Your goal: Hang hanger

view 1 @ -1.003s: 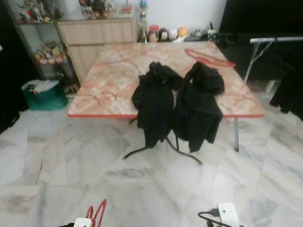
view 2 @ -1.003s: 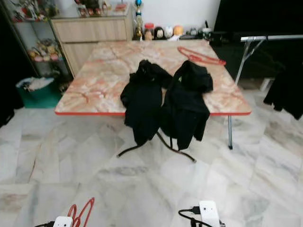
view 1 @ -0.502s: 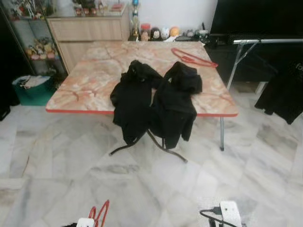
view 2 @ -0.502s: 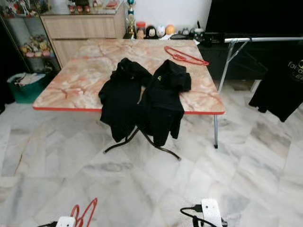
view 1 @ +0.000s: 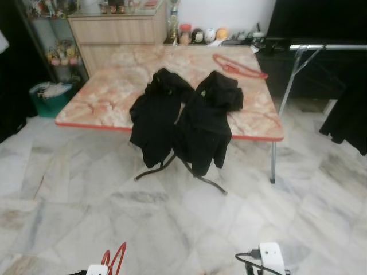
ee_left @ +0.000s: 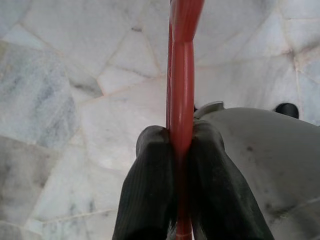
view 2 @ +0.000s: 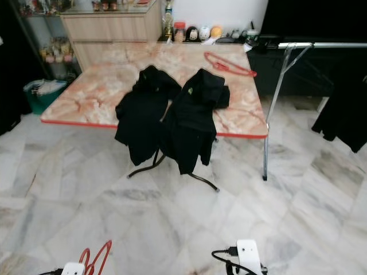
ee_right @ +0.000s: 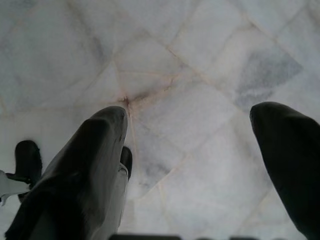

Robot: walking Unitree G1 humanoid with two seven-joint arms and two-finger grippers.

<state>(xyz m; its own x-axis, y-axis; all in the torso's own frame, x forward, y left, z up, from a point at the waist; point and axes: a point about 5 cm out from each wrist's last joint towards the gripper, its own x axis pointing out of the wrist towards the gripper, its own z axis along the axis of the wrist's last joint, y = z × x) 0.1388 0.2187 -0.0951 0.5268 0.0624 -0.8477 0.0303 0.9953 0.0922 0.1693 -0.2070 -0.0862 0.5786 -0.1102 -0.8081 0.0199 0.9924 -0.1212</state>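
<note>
While the right gripper [ee_right: 187, 150] hangs spread, the left gripper [ee_left: 181, 150] pinches the red hanger [ee_left: 182, 85] between its fingers.

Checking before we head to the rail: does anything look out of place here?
Two black garments slump over the marble table's front edge, half hanging toward the floor. A red hanger lies loose on the tabletop. The left gripper grips another red hanger.

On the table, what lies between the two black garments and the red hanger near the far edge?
Bare marble tabletop separates the black garments from the red hanger in both eye views.
</note>
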